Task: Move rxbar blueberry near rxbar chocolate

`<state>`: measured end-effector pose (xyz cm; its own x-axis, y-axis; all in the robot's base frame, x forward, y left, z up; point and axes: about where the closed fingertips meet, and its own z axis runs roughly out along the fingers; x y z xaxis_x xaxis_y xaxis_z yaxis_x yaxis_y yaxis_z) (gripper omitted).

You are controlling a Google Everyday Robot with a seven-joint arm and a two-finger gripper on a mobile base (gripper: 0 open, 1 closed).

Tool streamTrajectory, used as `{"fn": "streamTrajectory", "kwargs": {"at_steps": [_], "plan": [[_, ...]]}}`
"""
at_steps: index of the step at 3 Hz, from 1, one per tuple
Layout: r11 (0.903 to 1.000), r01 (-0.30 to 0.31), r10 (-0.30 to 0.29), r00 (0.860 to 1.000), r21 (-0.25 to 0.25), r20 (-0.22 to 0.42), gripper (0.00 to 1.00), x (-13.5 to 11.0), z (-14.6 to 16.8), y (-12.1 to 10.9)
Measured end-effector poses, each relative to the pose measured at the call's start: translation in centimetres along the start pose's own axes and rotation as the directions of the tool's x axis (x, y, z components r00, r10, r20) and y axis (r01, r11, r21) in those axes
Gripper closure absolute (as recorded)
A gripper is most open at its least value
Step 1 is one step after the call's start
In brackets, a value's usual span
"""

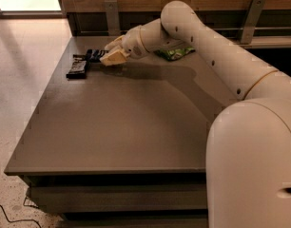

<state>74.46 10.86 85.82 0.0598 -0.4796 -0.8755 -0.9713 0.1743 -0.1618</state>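
Note:
The rxbar blueberry [93, 55], a dark navy wrapper with white lettering, lies flat on the table at the far left, its right end hidden behind my gripper. The rxbar chocolate [78, 68], a black wrapper, lies flat just to its front left, close beside it. My gripper [112, 54] hangs low over the table at the right end of the blueberry bar, with the arm reaching in from the right.
A green crinkled chip bag [176, 54] lies at the back of the grey table [121, 127], partly behind my arm. A wooden wall with metal brackets runs along the table's far edge. The table's left edge drops to the floor.

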Motion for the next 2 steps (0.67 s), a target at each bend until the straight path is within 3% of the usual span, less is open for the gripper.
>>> {"fn": "streamTrajectory", "kwargs": {"at_steps": [1,2], "plan": [[1.0000,0.000,0.000,1.000,-0.005,0.000,0.12,-0.01,0.32,0.14],[0.9999,0.000,0.000,1.000,-0.010,0.001,0.00,-0.02,0.61,0.27]]}}
